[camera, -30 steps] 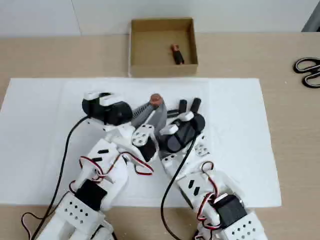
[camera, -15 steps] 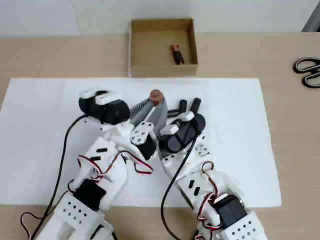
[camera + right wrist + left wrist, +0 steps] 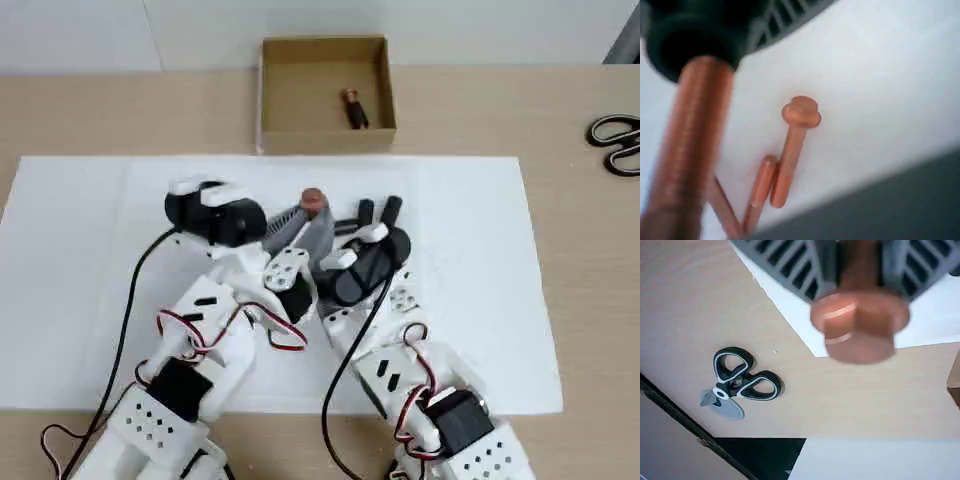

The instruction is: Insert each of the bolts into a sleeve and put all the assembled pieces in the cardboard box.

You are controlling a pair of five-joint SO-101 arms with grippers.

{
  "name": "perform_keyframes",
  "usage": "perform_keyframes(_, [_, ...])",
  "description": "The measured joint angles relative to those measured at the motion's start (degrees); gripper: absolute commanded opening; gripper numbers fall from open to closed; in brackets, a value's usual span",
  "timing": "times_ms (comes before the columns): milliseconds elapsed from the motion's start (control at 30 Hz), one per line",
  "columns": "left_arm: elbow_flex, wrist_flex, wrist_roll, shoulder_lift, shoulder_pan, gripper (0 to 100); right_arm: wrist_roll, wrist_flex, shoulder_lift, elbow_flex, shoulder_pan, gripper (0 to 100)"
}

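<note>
Left arm edges back toward the right arm, left fingers clamped on a copper bolt, its tip at the mouth of the black sleeve gripped by the right fingers above the white sheet, one assembled piece in the cardboard box.

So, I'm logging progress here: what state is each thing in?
left pincer: shut on the bolt
right pincer: shut on the sleeve
bolt: tip at the mouth of the sleeve
cardboard box: open, one assembled piece inside
loose bolts: lying on the white sheet
scissors: partly open
</note>
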Motion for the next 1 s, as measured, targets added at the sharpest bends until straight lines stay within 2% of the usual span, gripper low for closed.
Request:
perform_keyframes(800, [3.52,-1.23,0.0,-0.26,1.14,1,0.0,0.0,0.09,0.09,-0.26,0.4])
perform_keyframes(1000, [3.52,2.46,0.0,-0.79,1.23,1,0.0,0.09,0.09,0.26,-0.26,0.4])
